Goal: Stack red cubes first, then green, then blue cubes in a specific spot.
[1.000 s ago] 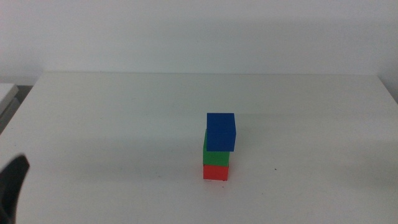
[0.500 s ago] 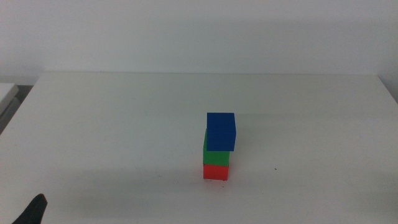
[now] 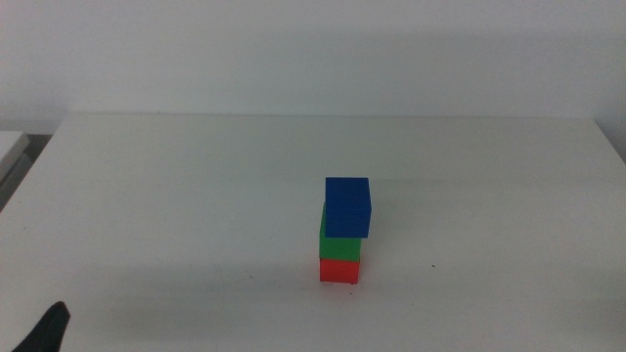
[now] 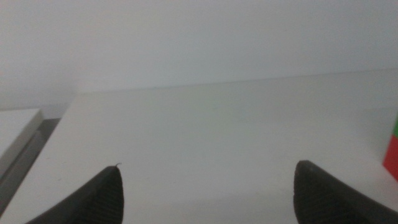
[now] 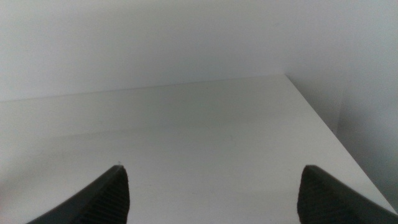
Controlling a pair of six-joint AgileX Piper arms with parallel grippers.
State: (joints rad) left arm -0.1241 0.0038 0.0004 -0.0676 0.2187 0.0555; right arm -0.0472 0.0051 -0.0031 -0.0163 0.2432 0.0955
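In the middle view a stack of three cubes stands on the white table, a little right of centre. The red cube point(image 3: 339, 270) is at the bottom, the green cube point(image 3: 337, 243) rests on it, and the blue cube point(image 3: 348, 206) sits on top, shifted slightly right. The spot under the stack is hidden. My left gripper point(image 4: 208, 186) is open and empty, pulled back to the table's near left corner; only a dark tip point(image 3: 49, 330) shows in the middle view. A sliver of the red cube point(image 4: 392, 152) and green cube point(image 4: 395, 126) shows in the left wrist view. My right gripper point(image 5: 211, 186) is open and empty, out of the middle view.
The white table point(image 3: 176, 196) ends at a white wall behind. A pale ledge point(image 3: 10, 147) lies beyond the table's left edge. The table's right edge point(image 5: 323, 124) shows in the right wrist view. A tiny dark scuff point(image 3: 433, 265) lies right of the stack.
My left gripper has drawn back toward the near left corner, from a large dark shape to a small tip at the picture's bottom edge. The stack has not moved.
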